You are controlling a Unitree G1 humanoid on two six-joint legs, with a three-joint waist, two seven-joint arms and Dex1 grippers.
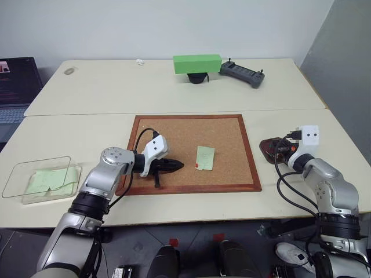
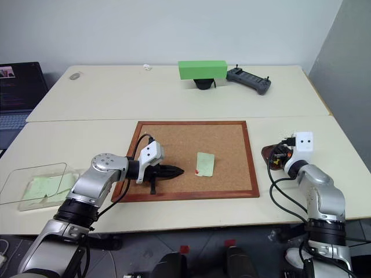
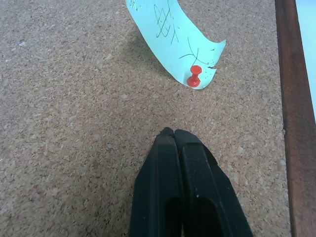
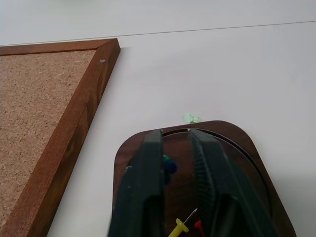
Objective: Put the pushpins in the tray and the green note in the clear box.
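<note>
The green note (image 1: 205,157) lies on the corkboard (image 1: 174,133), pinned at its near corner by a red pushpin (image 3: 194,78), with its free end curling up. My left gripper (image 3: 173,132) is shut and empty, low over the cork, its tips a short way from that pin. The maroon tray (image 4: 237,138) sits on the table just right of the board. Yellow (image 4: 180,228), red (image 4: 198,226) and blue (image 4: 170,167) pushpins lie in it. My right gripper (image 4: 176,134) hovers over the tray, open by a narrow gap and holding nothing. The clear box (image 1: 17,174) stands at the far left.
Pale green sheets (image 1: 49,179) lie inside the clear box. A bright green block (image 1: 197,63) and a black controller (image 1: 242,73) sit at the back of the table. A laptop (image 1: 14,87) is at the far left. A small green scrap (image 4: 191,118) lies beside the tray.
</note>
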